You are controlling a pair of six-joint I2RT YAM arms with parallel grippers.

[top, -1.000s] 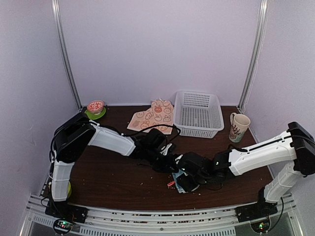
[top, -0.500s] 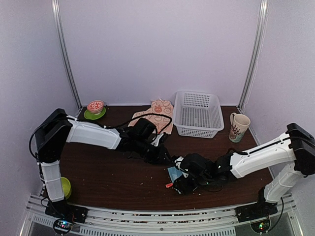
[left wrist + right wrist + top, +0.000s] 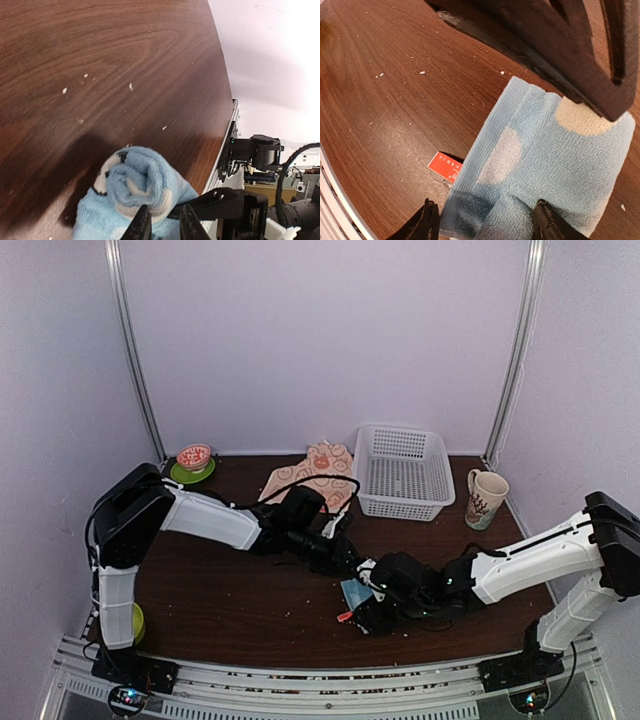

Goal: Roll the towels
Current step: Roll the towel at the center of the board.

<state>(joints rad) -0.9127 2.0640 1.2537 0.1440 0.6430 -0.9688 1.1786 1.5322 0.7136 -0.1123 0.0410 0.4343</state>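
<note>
A dark brown wooden table is seen from above. A white perforated plastic basket is set at its far edge, and a cream cloth towel printed with orange rabbits lies unrolled just beside the basket's left side. Nearer the front, about the middle, a light blue terry towel with peach panels is found partly rolled. A coiled end is shown in the left wrist view, and a flat tail is spread on the wood in the right wrist view. The left gripper is drawn nearly together and is slightly open above the towel, holding nothing. The right gripper is held wide apart, the rolled part of the towel being between its fingers (whether its tips touch the wood cannot be told). A small red card lies just beside the towel's edge, among pale crumbs.

The step in hand is judged to be the rolling of the blue towel, roughly half done; the cream one is untouched. For the next move, the coil would need to be turned over the remaining tail while that tail is kept flat, so that the roll is not loosened.
</note>
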